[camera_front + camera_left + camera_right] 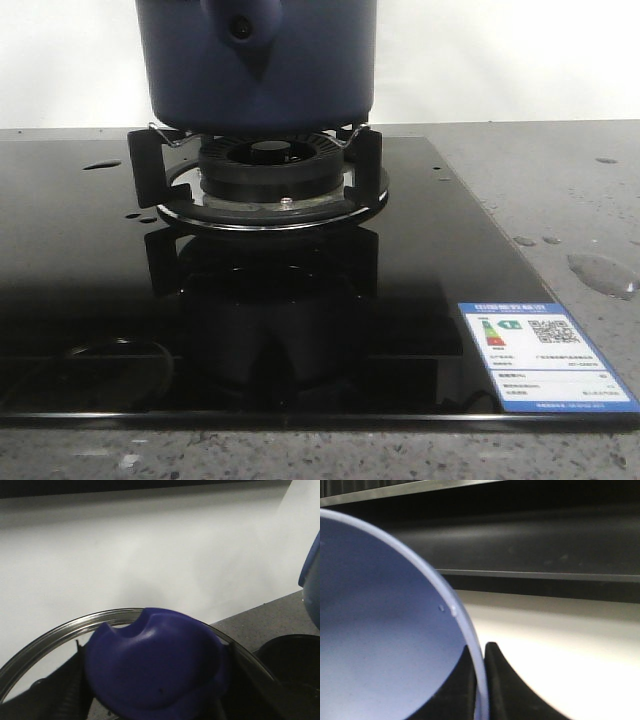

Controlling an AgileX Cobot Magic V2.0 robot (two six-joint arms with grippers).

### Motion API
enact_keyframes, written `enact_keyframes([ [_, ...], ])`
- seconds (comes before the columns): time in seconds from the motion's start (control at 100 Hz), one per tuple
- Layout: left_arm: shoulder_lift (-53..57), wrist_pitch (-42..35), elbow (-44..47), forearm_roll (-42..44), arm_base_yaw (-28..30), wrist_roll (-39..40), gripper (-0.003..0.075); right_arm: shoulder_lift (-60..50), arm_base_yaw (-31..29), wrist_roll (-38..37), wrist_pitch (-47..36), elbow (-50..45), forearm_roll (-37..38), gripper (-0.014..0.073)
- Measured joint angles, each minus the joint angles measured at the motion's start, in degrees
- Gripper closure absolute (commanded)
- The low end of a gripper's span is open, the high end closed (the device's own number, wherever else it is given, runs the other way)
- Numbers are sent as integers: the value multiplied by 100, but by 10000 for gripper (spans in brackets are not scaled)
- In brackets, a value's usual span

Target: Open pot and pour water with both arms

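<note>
The dark navy pot (256,70) is over the burner grate (150,165), its handle stub (240,28) facing me; I cannot tell whether its base touches the prongs. No gripper shows in the front view. My right gripper (481,680) is shut on the rim of a light-blue water container above the pot, one finger (457,690) inside the wall and one outside. Small drops of water (441,608) cling near the rim. My left gripper (155,695) is shut on the lid's blue knob (155,665) and holds the glass lid (65,627) off to the side of the pot (312,580).
The black glass stove top (300,330) carries a blue sticker (545,350) at its front right. Water drops and a little puddle (603,272) lie on the grey counter at the right, and more drops (102,165) on the stove's left. A white wall stands behind.
</note>
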State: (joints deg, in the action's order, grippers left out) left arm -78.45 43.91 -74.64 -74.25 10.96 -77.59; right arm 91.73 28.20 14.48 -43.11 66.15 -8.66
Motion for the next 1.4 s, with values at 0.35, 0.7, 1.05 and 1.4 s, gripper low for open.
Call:
enact_keyframes([
  [0.35, 0, 0, 0, -23, 0, 0, 353, 0, 0, 0, -298, 0, 135, 652],
  [0.7, 0, 0, 0, -23, 0, 0, 353, 0, 0, 0, -453, 0, 135, 652],
  [1.05, 0, 175, 0, -120, 0, 0, 352, -37, 0, 0, -197, 31, 135, 652],
  [1.4, 0, 617, -270, -253, -401, -11, 352, -757, -391, 166, 4394, 1327, 138, 649],
])
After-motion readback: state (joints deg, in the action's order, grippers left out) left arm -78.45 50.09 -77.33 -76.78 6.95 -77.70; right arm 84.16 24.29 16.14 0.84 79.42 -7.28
